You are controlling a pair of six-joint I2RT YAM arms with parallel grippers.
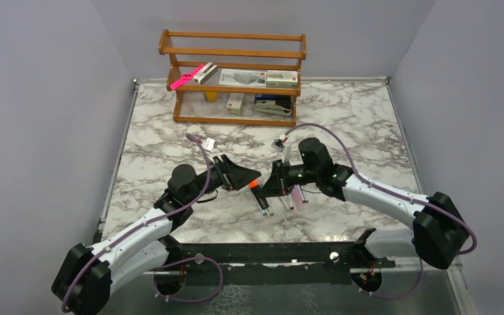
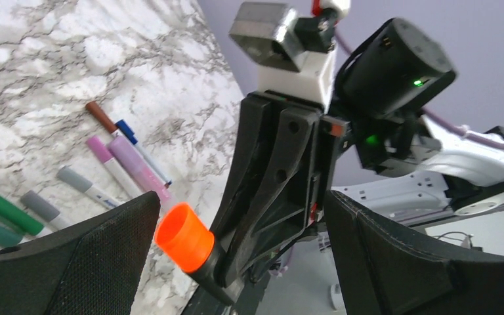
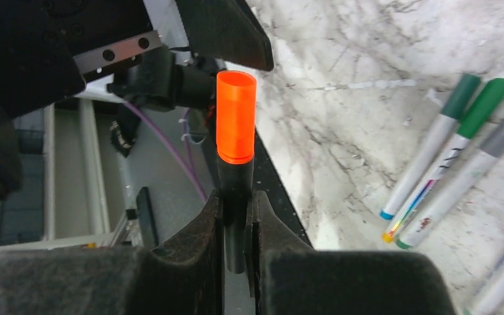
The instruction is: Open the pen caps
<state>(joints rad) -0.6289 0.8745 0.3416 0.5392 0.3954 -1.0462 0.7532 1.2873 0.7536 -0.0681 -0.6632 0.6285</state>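
Right hand [image 3: 236, 216] clamped on black highlighter [image 3: 235, 190], held above mid-counter [image 2: 72, 65]. Orange cap [image 3: 236, 118] on, sitting between the spread fingers of the empty left hand [image 2: 243, 210]. Other markers [image 2: 115, 167] lay capped below. Judged: none opened yet.

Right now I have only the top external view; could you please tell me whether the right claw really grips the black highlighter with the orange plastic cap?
Observer: Yes, the right claw is shut on the black highlighter barrel, orange plastic cap on.
Operator: Has the left claw caught it?
Observer: No, the left claw is open, the cap between its fingers.
Operator: Other capped pens?
Observer: Slim white markers capped green, grey and lilac lie on the marble table.
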